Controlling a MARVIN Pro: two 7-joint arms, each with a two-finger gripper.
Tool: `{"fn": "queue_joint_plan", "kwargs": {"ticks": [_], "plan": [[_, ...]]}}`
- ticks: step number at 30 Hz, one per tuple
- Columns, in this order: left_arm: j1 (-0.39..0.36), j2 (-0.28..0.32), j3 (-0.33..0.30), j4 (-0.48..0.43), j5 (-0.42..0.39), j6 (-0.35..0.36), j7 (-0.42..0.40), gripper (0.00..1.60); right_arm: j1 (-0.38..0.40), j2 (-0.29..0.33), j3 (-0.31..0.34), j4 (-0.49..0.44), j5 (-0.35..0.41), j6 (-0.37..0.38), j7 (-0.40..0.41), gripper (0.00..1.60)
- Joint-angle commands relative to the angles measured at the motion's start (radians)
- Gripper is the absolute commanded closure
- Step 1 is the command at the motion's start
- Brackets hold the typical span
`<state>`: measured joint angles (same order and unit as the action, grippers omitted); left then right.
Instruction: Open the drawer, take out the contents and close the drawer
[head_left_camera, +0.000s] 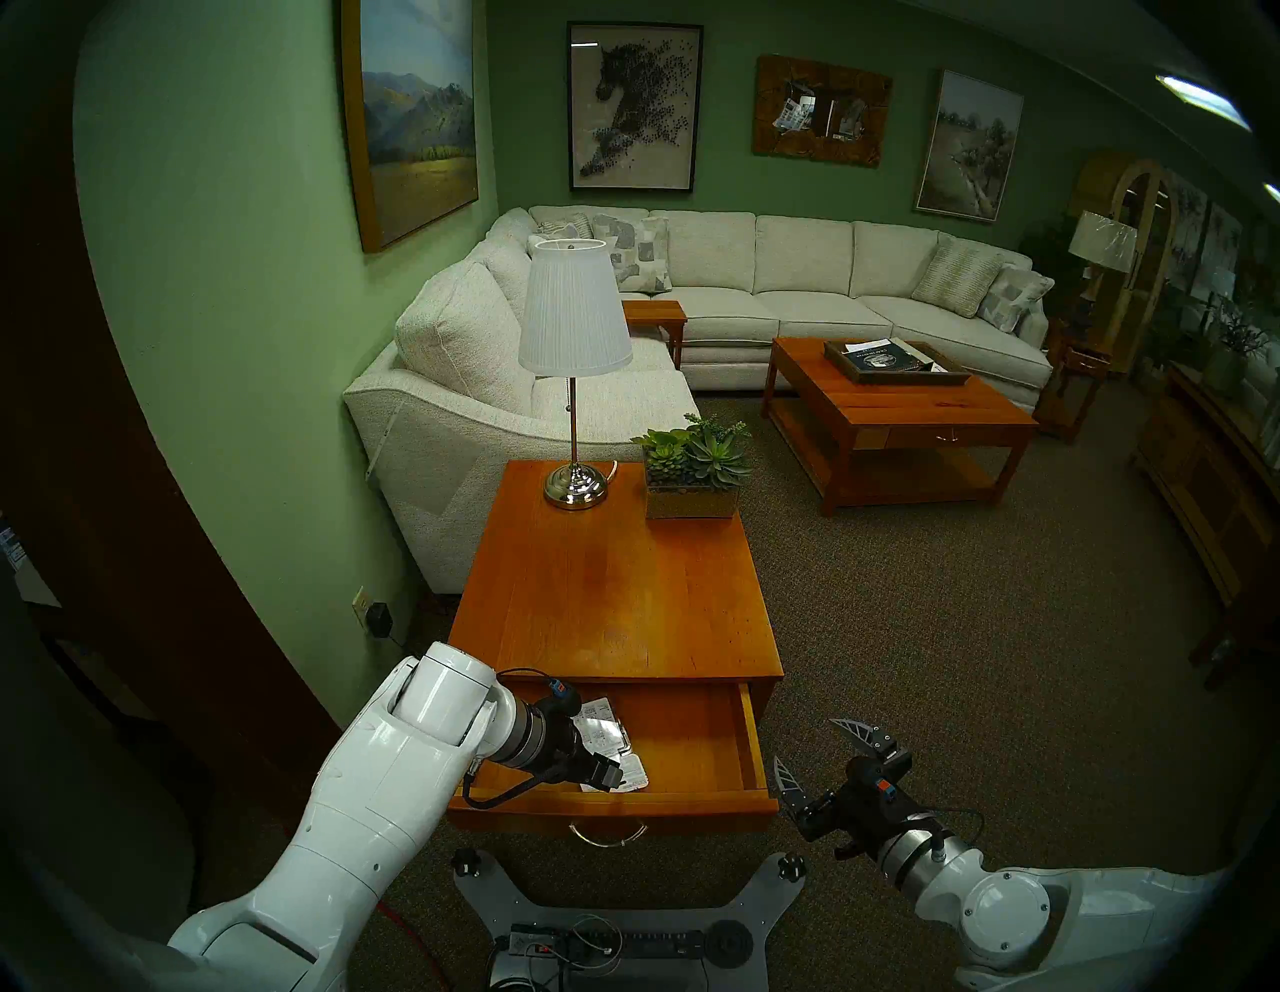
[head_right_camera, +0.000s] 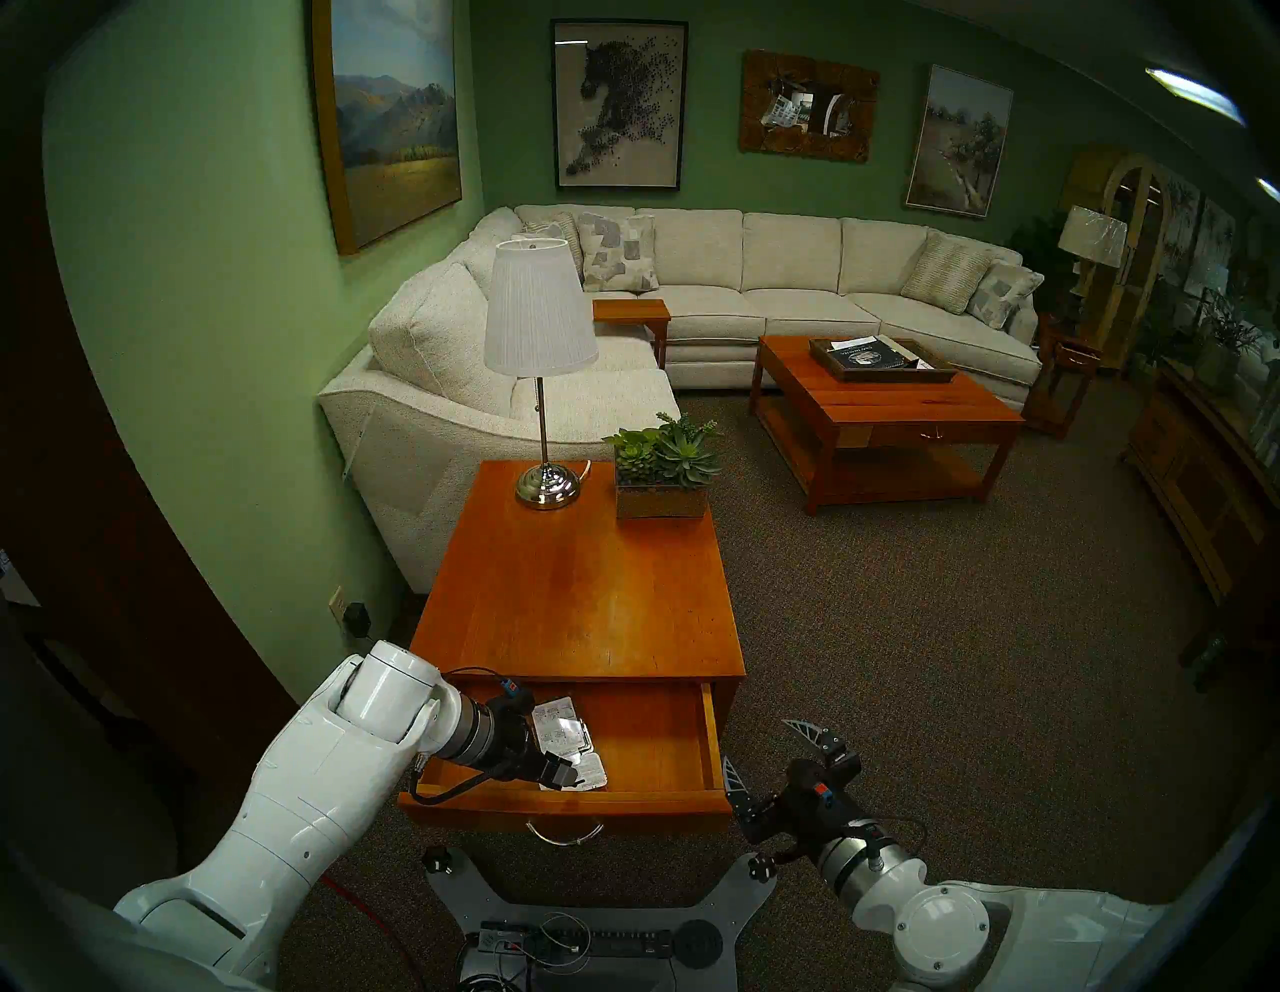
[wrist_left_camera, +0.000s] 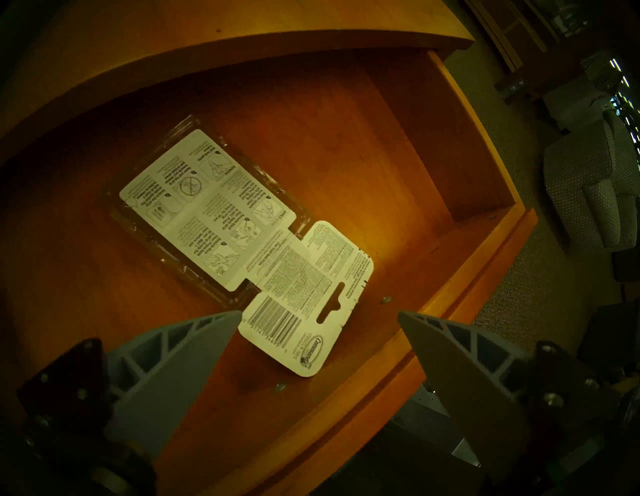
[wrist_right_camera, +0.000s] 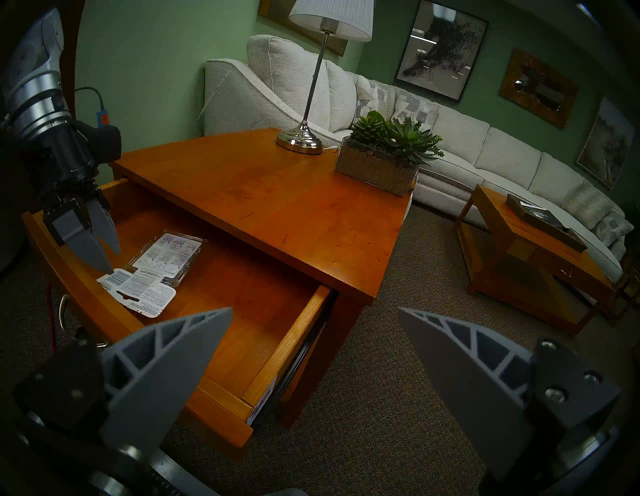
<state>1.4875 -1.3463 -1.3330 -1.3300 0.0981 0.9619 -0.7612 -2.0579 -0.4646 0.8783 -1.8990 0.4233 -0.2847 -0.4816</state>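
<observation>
The cherry-wood drawer (head_left_camera: 692, 748) of the end table stands pulled out, its silver bail handle (head_left_camera: 608, 835) facing me. In its left half lies a clear blister pack (wrist_left_camera: 207, 207) with a white printed label. A white hang card with a barcode (wrist_left_camera: 304, 311) overlaps its near end; I cannot tell whether this is a second pack. My left gripper (wrist_left_camera: 319, 313) is open and empty, hovering just above the card's near end, as the right wrist view (wrist_right_camera: 111, 261) also shows. My right gripper (head_left_camera: 807, 741) is open and empty, in the air right of the drawer's front corner.
A lamp (head_left_camera: 575, 312) and a succulent planter (head_left_camera: 692, 478) stand at the far end of the end table's top (head_left_camera: 609, 589). A white sofa (head_left_camera: 485, 429) is behind it, and a coffee table (head_left_camera: 893, 415) at the far right. My base plate (head_left_camera: 623, 900) lies under the drawer front.
</observation>
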Motion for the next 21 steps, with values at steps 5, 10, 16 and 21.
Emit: {"fn": "queue_joint_plan", "kwargs": {"ticks": [5, 10, 16, 21], "plan": [[-0.056, -0.093, -0.045, 0.031, 0.000, -0.002, 0.106, 0.00, 0.011, 0.001, 0.010, -0.019, -0.002, -0.005, 0.000, 0.00], [-0.059, -0.102, -0.047, 0.045, 0.001, -0.002, 0.134, 0.00, 0.011, 0.001, 0.010, -0.020, -0.002, -0.004, 0.000, 0.00], [-0.067, -0.112, -0.044, 0.066, 0.004, -0.002, 0.164, 0.00, 0.011, 0.001, 0.010, -0.020, -0.002, -0.004, 0.000, 0.00], [-0.066, -0.119, -0.036, 0.071, 0.018, -0.002, 0.202, 0.00, 0.011, 0.002, 0.010, -0.020, -0.002, -0.004, -0.001, 0.00]]}}
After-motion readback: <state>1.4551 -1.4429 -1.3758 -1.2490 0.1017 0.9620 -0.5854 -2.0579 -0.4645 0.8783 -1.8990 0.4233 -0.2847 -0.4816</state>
